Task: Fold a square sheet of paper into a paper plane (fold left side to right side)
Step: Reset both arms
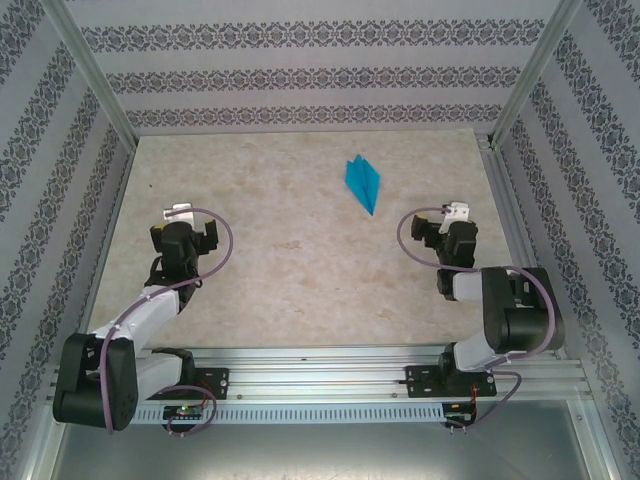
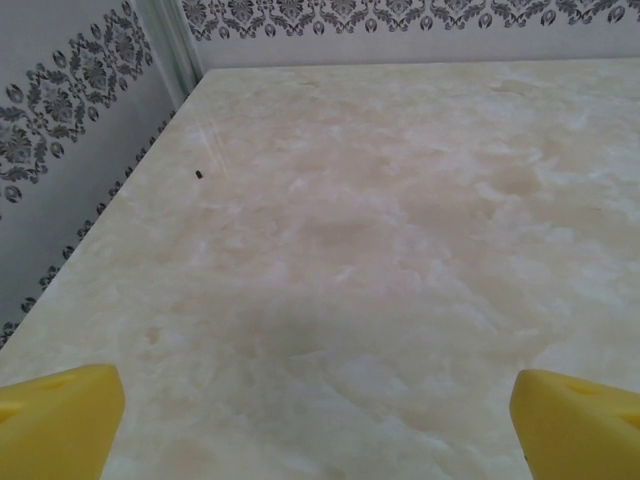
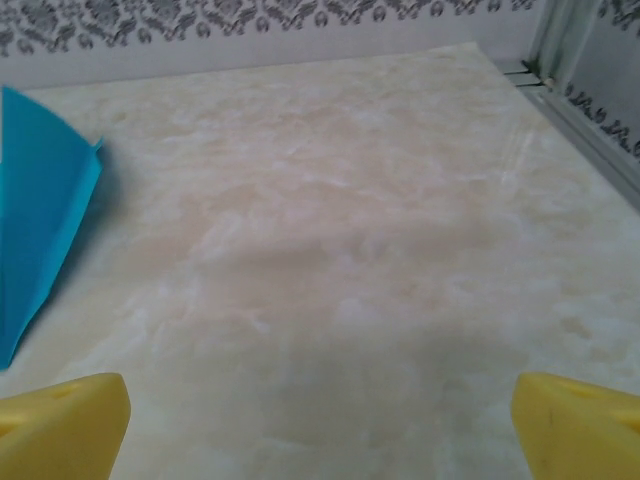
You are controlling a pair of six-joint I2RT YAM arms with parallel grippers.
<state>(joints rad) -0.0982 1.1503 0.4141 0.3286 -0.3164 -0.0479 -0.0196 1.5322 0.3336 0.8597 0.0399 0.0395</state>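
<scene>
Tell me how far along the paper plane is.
Done: the plane lies folded into a pointed dart on the table. In hand: nothing; the left pincer and right pincer are open and apart from it. Left: apparently no folds, perhaps only pulling the arms back.

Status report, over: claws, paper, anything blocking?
Left claw open, right claw open, both empty. Paper plane folded, lying free on table. No obstacle seen.
</scene>
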